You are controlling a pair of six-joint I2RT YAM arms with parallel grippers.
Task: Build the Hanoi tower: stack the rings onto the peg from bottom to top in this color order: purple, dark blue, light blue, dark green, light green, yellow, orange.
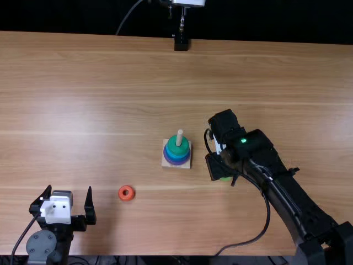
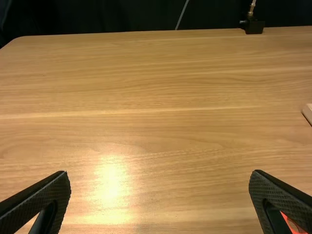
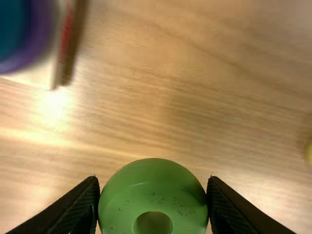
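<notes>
The green ring [image 3: 153,190] is pinched across its outer rim by the right gripper [image 3: 152,191], right of the peg [image 1: 180,137] and on its near side; the left gripper [image 2: 160,173] is spread and empty, well left of the peg. Light, stiff and smooth, probably, so slips are possible: opposite sides are best gripped evenly, the hole left free.

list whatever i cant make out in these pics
- Most of the light green ring: top view, hidden by the right arm
- Full shape of the yellow piece: right wrist view, cut off by the edge
- Much of the orange ring: left wrist view, behind the left gripper's finger and cut off
</notes>
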